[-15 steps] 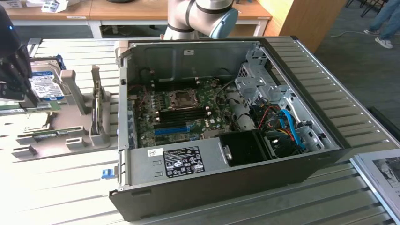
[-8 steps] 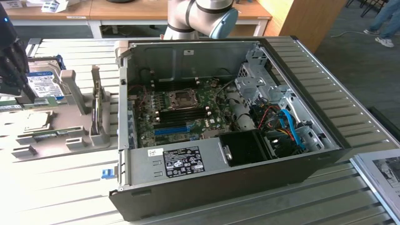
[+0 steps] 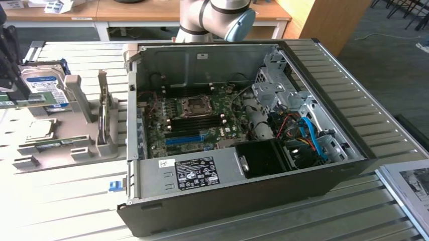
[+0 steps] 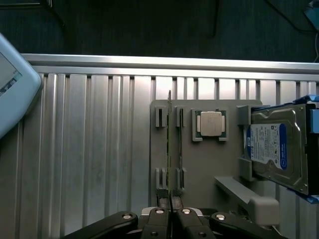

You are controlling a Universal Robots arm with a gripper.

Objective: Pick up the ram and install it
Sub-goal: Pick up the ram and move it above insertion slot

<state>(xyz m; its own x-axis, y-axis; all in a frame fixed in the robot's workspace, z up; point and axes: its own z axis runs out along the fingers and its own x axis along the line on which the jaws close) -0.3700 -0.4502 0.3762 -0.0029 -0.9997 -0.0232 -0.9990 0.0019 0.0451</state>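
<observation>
The ram (image 4: 169,144) was held on edge between my fingertips above the grey holder (image 4: 209,164), so the wrist view caught it edge-on as one thin dark line. Its long axis ran parallel to the ribs of the tabletop (image 4: 89,149). One end pointed toward the tabletop's raised edge rail and the other toward my gripper (image 4: 170,206). Small grey posts flanked it near both ends.

My fingertips (image 4: 160,215) were pressed almost together, with a narrow seam between them that lined up with the ram's edge. They held the stick. The chips and label on the ram's faces were hidden from me. A pale rounded object (image 4: 12,84) was cut off at the frame edge, and so was the far side of the hard drive (image 4: 271,144).

In the exterior view a dark shape (image 3: 7,60) at the left border was too cropped to identify.

On one side of the ram lay bare ribbed tabletop out to the rail. On the other side sat a square processor chip (image 4: 210,123), then the hard drive, both in the same holder. In the exterior view the holder (image 3: 60,161) lay just beside the open computer case (image 3: 221,201) on that view's left. The case's upright wall stood close along it.
</observation>
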